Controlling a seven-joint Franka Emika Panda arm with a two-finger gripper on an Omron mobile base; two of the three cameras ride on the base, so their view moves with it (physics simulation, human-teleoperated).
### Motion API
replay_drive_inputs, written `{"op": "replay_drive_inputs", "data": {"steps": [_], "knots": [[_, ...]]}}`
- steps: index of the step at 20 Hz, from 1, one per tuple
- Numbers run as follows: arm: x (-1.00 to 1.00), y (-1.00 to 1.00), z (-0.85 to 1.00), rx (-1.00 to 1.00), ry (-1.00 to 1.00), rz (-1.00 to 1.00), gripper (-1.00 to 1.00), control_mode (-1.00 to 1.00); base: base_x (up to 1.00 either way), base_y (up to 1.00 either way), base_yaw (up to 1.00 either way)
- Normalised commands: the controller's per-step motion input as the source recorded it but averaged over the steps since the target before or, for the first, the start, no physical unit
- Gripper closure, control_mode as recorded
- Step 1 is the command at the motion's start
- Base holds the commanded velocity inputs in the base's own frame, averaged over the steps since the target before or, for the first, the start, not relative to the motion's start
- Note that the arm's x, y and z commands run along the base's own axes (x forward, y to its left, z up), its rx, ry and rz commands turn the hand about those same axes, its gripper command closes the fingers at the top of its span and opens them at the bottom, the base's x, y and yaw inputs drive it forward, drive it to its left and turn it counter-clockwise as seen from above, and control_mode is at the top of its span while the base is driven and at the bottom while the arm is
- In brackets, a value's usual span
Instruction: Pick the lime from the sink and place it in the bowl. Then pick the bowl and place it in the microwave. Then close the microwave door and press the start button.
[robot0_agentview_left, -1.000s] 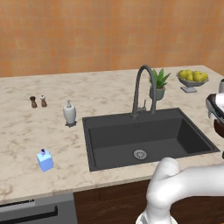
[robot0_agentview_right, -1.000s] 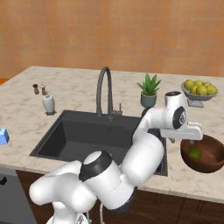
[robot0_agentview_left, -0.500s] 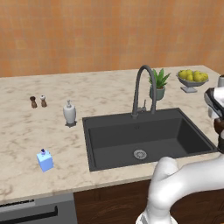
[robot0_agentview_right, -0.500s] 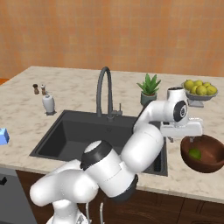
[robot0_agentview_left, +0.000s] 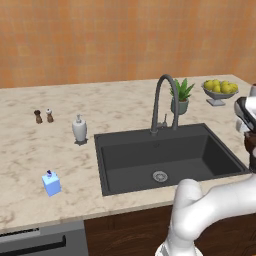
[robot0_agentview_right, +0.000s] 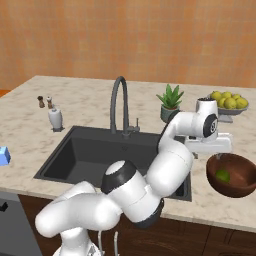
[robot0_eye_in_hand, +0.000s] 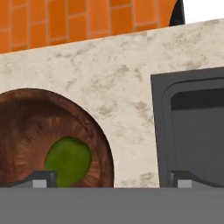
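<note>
Reddish-brown and wood-grained, the round thick-walled bowl (robot0_agentview_right: 231, 174) sits on the speckled beige stone counter (robot0_agentview_right: 90, 102) directly below the robot's two-finger pincer (robot0_agentview_right: 216, 149), its opening facing upward and tipped a little toward the camera in the right base view. Being round, it shows no long axis. The small round green lime (robot0_agentview_right: 222, 175) lies inside the bowl on the bottom, under the pincer and toward the near wall. In the hand view the lime (robot0_eye_in_hand: 68, 161) sits just beyond the left fingertip (robot0_eye_in_hand: 41, 179), framed by the bowl's brown inner wall (robot0_eye_in_hand: 26, 127).

The pincer is released: the two fingertips stand wide apart in the hand view, one over the bowl's cavity and the other over the sink's edge, with nothing between them. The bowl's rim appears to lie between the fingers, but contact cannot be confirmed.

The large dark grey rectangular sink (robot0_agentview_right: 105, 155) lies beside the pincer on the arm's side, its long axis running along the counter's length. The tall arched grey faucet (robot0_agentview_right: 120, 105) stands at the sink's back edge. Beyond the pincer, toward the orange wall, are a grey footed dish of yellow lemons (robot0_agentview_right: 228, 104) and a small potted green succulent (robot0_agentview_right: 170, 102). A white soap dispenser (robot0_agentview_left: 79, 129) stands well apart, past the sink's far end.
</note>
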Motion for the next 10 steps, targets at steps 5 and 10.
{"op": "replay_drive_inputs", "data": {"steps": [5,10], "knots": [[0.37,0.00,-0.30,0.01,0.00,0.00,-1.00,-1.00,0.00,0.00,0.00],[0.32,-0.09,-0.28,0.02,0.00,0.00,-1.00,-1.00,0.00,0.00,0.00]]}}
